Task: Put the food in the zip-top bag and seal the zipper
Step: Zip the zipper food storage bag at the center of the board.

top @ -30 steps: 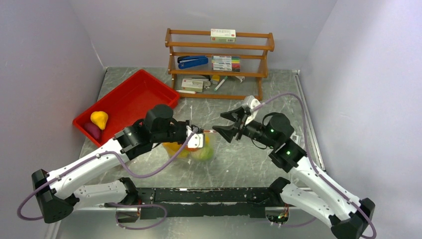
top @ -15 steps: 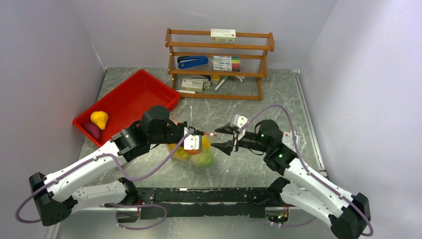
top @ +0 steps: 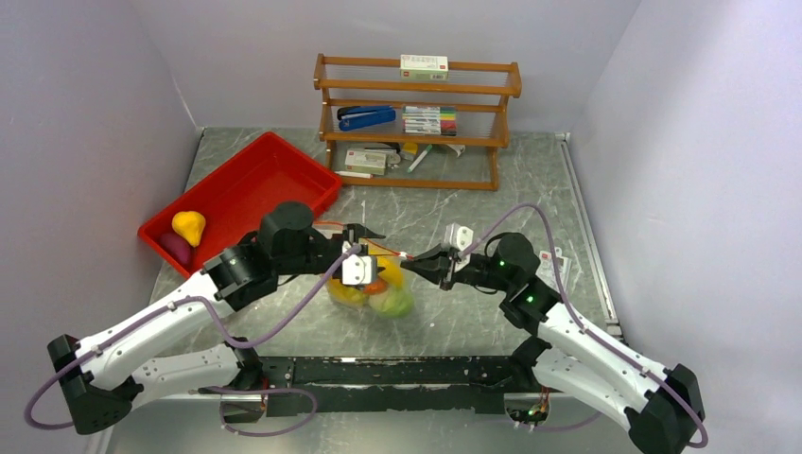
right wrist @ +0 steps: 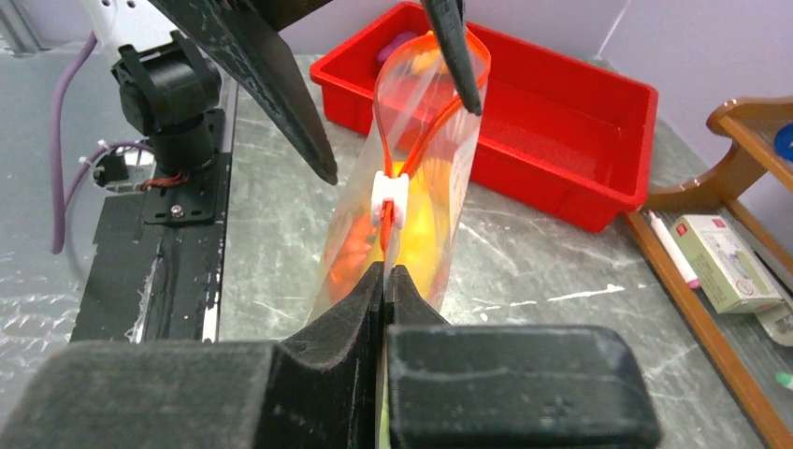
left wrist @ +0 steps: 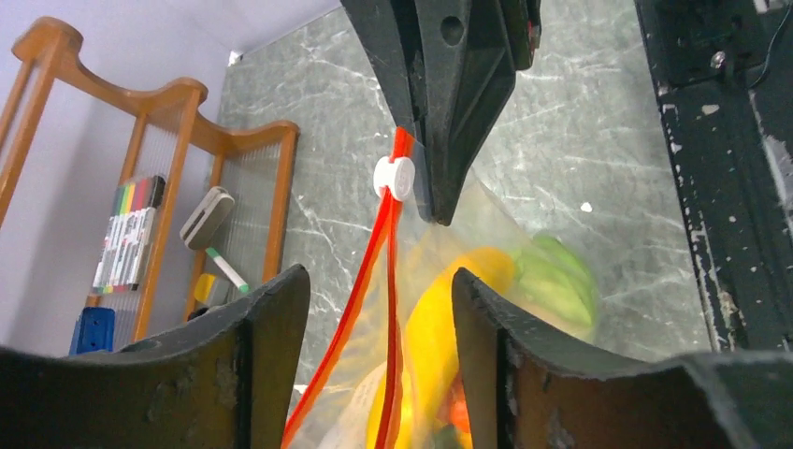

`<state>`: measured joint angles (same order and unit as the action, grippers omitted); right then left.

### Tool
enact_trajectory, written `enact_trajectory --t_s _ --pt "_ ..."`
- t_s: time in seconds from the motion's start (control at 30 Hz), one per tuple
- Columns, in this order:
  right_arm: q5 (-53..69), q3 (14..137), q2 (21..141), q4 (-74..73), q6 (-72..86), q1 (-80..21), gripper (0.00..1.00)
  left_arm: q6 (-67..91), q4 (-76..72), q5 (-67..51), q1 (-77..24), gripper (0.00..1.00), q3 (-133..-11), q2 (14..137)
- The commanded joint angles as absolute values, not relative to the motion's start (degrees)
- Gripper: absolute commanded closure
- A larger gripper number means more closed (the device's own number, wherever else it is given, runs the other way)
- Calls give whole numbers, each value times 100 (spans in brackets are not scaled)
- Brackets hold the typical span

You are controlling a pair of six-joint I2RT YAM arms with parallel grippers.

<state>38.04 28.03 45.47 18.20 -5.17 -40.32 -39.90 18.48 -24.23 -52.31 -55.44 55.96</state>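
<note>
Enclosing walls (top: 85,113): plain pale lilac on three sides.
Surface (top: 454,203): grey marbled top, with a black rail along the near edge between the arm bases.
Wooden rack (top: 416,90): at the back, holding a blue stapler, a row of markers and small boxes.
Red tray (top: 255,180): back left, set at an angle; a yellow pear (top: 188,226) and a dark purple piece (top: 176,248) lie side by side in its near corner.
Zip-top bag (top: 378,284): in the middle of the surface, strung between the two end effectors, mouth uppermost and body sagging below; whether it touches the surface I cannot tell.
Food (top: 383,295): yellow, orange and green pieces bunched in the bag's low belly.
Zipper (top: 383,251): its long axis runs left to right, from one end effector to the other, nearly level.
Left end effector (top: 364,248): spread wide — the red strips pass between its fingers (left wrist: 271,346), and in the right wrist view one fingertip lies over the gaping end of the mouth.
Right end effector (top: 413,259): pinched tight on the zipper's right end.
Slider (right wrist: 387,195): white, just beside the right jaws; the strips are joined on that side and part into an open loop beyond it.
</note>
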Motion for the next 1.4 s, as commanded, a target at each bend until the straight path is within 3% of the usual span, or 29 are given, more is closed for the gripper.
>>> enact_trajectory --t_s 0.0,0.17,0.37,0.6,0.93,1.13,1.3,1.37 --pt "3977 2829 4456 2215 -697 -4095 100 -3706 1718 -2818 -5208 40 -5716 5387" --pt "4170 3044 4702 2042 -997 -4230 100 -3601 1930 -3088 -5203 34 -6005 5842" --pt "4023 3234 4791 1744 -1376 -4503 100 -3655 2076 -3604 -5204 36 -6219 6158" --pt "3849 3202 4738 1766 -1447 -4663 100 -3786 2332 -3633 -5208 47 -6314 6292" --pt "3806 3232 4822 1733 -1510 -4754 100 -3815 2509 -3656 -5203 72 -6346 6298" --pt "3765 3254 4807 1585 -1631 -4785 100 -3832 2535 -3577 -5203 69 -6349 6254" --pt "3747 3272 4812 1508 -1674 -4806 100 -3891 2629 -3588 -5204 89 -6432 6301" --pt "3710 3299 4804 1457 -1693 -4814 100 -3898 2664 -3537 -5203 93 -6433 6302"
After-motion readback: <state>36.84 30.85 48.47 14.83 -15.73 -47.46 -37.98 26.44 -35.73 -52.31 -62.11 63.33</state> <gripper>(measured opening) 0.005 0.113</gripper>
